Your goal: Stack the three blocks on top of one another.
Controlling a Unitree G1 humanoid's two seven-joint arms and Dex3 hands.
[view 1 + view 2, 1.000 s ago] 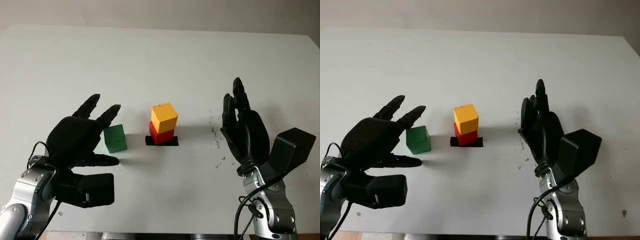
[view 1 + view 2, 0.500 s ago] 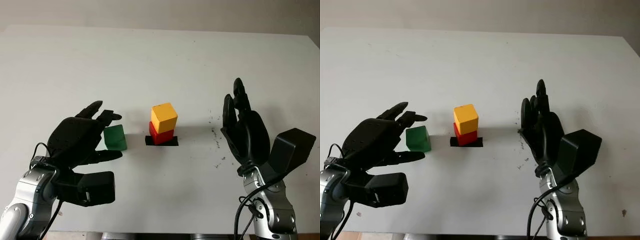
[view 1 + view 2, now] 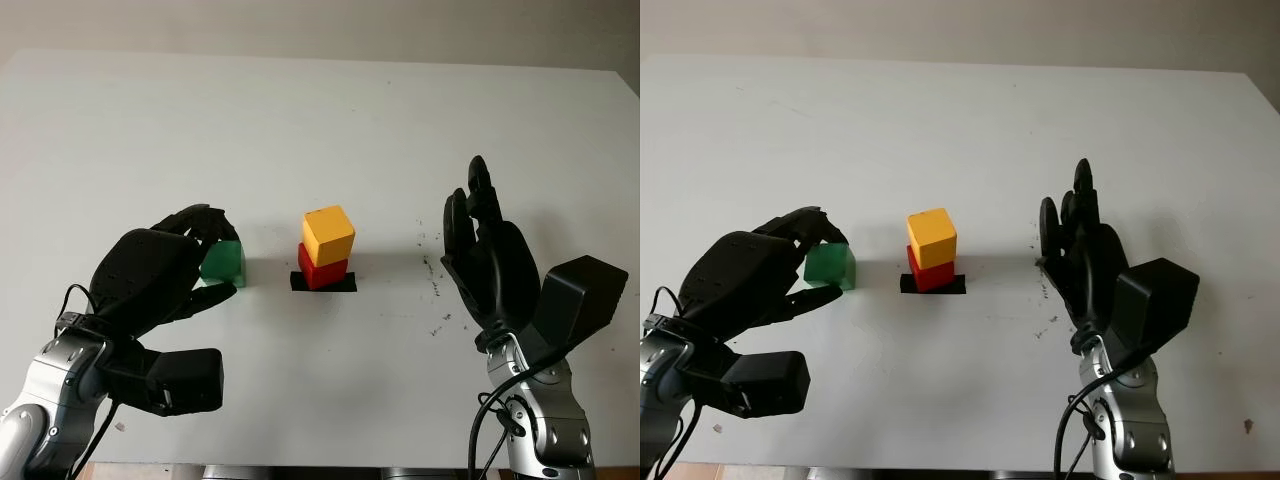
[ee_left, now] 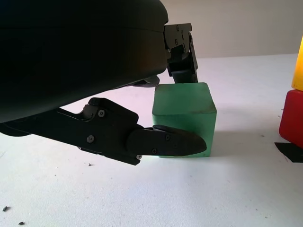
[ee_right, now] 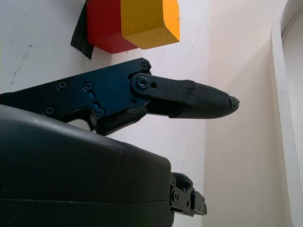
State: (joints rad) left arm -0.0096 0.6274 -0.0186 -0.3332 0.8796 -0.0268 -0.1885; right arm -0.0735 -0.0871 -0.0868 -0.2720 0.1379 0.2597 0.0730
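Green and cube-shaped, the small wooden-looking block point(image 4: 184, 118) is sitting on the white table point(image 3: 330, 120) inside my left hand point(image 3: 150, 275), and I am closing on it: one finger is pressing its near face while the others are bearing on its top far edge. The yellow cube point(image 3: 329, 234) is lying to the right of that hand, perched slightly askew on the red cube point(image 3: 322, 271), so I am judging the coming move as lift, then carry rightward. My right hand point(image 3: 490, 262) is hanging open, upright, beyond the stack's other side.
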